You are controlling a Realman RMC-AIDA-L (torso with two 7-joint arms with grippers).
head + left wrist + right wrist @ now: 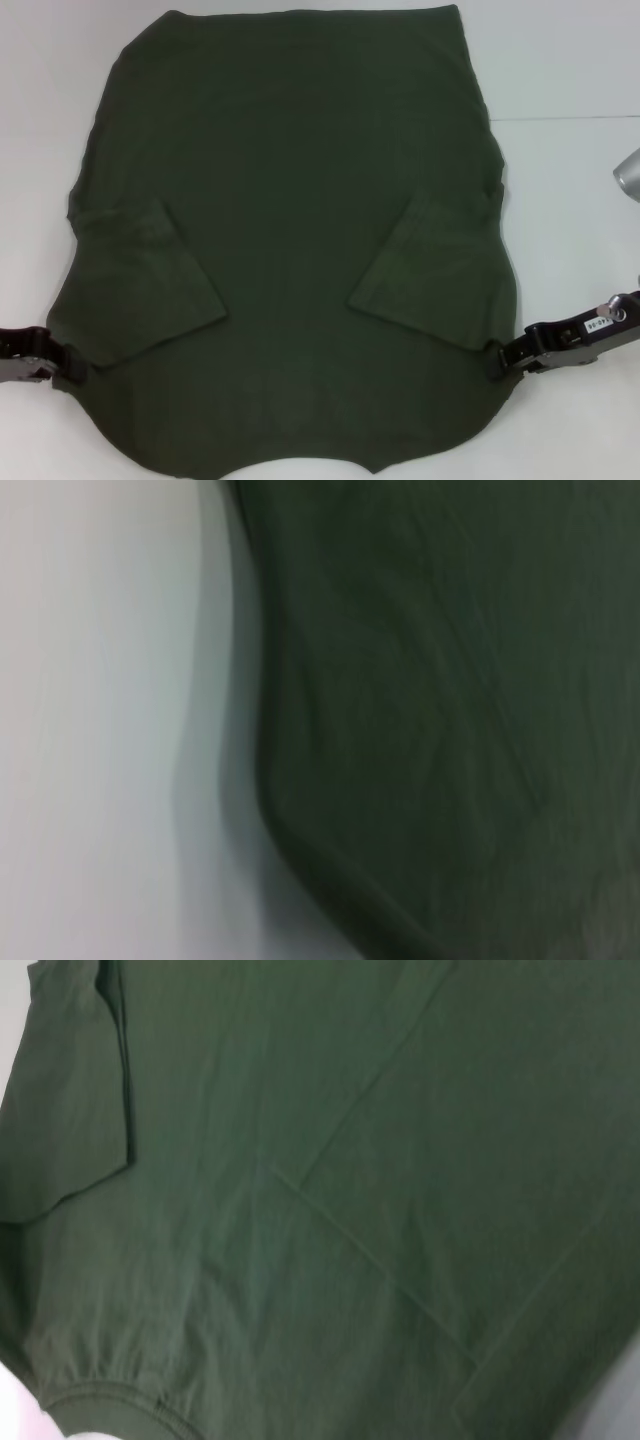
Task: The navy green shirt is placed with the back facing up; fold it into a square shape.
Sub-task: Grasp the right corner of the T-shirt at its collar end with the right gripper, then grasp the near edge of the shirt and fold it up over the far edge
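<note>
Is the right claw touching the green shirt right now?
Touching. In the head view the right claw meets the side edge of the navy green shirt, with no white table showing between them. Whether it is pinching the cloth is unclear.

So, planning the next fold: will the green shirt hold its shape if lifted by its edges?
Probably not. The navy green shirt lies flat with soft wrinkles, so it likely sags between the left gripper and right gripper. The folded-in sleeves may flop open.

The dark olive-green cotton shirt (290, 200) looks soft, matt cloth, faintly creased; the white table (570, 60) is smooth.
</note>
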